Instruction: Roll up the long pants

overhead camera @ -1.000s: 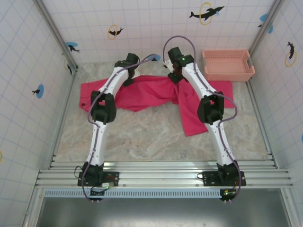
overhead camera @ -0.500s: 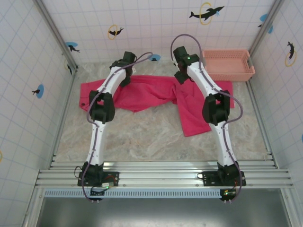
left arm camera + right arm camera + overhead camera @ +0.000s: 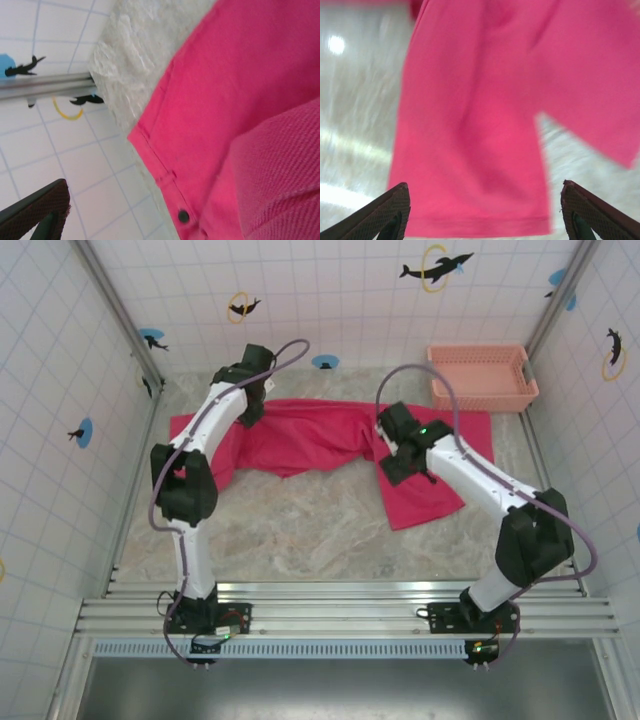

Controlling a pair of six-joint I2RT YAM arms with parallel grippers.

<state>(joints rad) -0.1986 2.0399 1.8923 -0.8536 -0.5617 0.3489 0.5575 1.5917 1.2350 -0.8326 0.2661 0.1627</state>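
Left gripper (image 3: 251, 410) and right gripper (image 3: 485, 200) released the magenta-red cloth long pants (image 3: 300, 435), jaws wide.
Bent leg toward the right edge of the marbled table (image 3: 300, 530) risked a crooked roll.

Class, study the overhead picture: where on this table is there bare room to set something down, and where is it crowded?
Free: the bare table between the pants and the near metal rail, widest between the left arm and right arm. Crowded: the far half, where the pants stretch across toward the basket.
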